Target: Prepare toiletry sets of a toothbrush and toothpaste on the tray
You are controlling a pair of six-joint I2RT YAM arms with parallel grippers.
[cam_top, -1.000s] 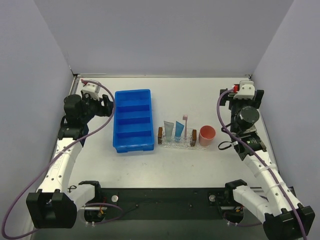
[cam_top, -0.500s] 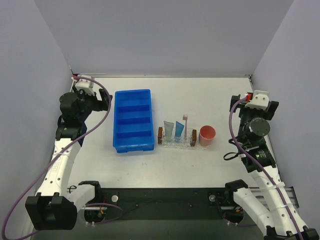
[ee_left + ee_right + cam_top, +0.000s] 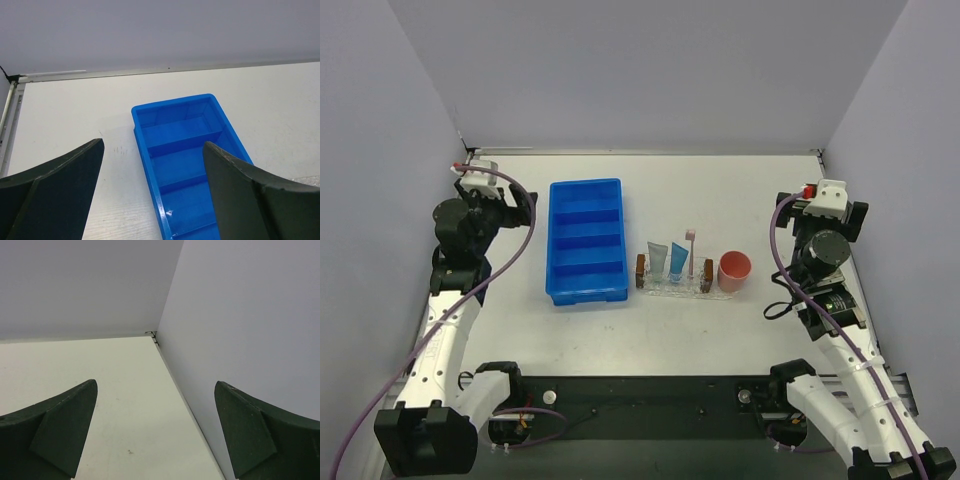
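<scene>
The clear tray with a brown block at each short end sits mid-table. In it stand a pale grey-blue toothpaste tube, a brighter blue toothpaste tube and the thin pink-lilac toothbrush, side by side and upright. My left gripper is open and empty, hovering at the far left and facing the blue bin. My right gripper is open and empty at the far right, looking at the bare table by the right wall. Both are well away from the tray.
A blue compartmented bin lies left of the tray, its compartments empty. A round pink cup stands just right of the tray. Grey walls close the table on the left, back and right.
My left gripper has opened wider and drawn back to the left, away from the bin. My right arm has swung out toward the right wall. The tray's contents have not moved.
</scene>
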